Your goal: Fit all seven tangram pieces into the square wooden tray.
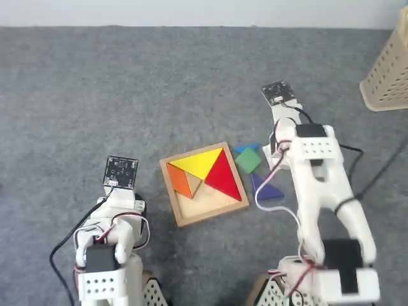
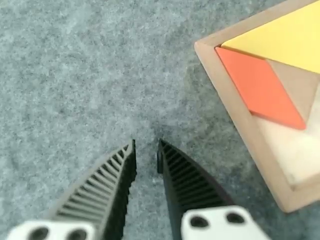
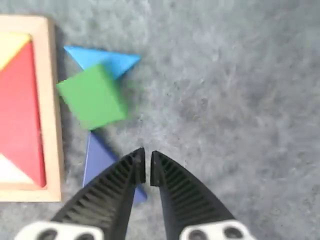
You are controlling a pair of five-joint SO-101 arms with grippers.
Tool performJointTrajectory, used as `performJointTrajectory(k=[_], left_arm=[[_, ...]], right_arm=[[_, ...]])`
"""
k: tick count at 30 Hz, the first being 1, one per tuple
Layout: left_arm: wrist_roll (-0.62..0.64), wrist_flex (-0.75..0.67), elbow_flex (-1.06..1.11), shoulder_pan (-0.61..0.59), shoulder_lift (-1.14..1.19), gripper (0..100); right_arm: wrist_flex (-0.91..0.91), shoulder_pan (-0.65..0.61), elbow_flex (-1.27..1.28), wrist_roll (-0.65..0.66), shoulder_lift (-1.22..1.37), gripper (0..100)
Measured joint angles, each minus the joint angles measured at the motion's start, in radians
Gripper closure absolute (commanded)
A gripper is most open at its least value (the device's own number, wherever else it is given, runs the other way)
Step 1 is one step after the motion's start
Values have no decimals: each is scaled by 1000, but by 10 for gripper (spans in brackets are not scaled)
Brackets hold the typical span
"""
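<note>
The right claw (image 3: 147,159), almost closed and empty, hangs at the edge of the dark blue triangle (image 3: 97,156), with the green square (image 3: 92,97) just beyond. The left claw (image 2: 146,150), slightly open and empty, is near the wooden tray (image 2: 244,120).

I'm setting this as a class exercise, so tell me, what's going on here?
A tangram is partly fitted into a square wooden tray. The yellow triangle, red triangle and orange parallelogram lie in it. The green square, blue triangle and dark blue triangle lie on the carpet beside it, near the right gripper. The left gripper hovers off the tray's other side. Neither holds anything.
</note>
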Motion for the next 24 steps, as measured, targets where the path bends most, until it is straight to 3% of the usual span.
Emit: performJointTrajectory(k=[5, 12, 18, 24], left_arm=[[0, 0, 0, 0, 0, 929], [0, 0, 0, 0, 0, 929], [0, 0, 0, 0, 0, 929], [0, 0, 0, 0, 0, 929]], right_arm=[[0, 0, 18, 0, -46, 964], [48, -60, -107, -18, 51, 765], [137, -227, -290, -23, 278, 760], [130, -250, -377, -28, 457, 760]])
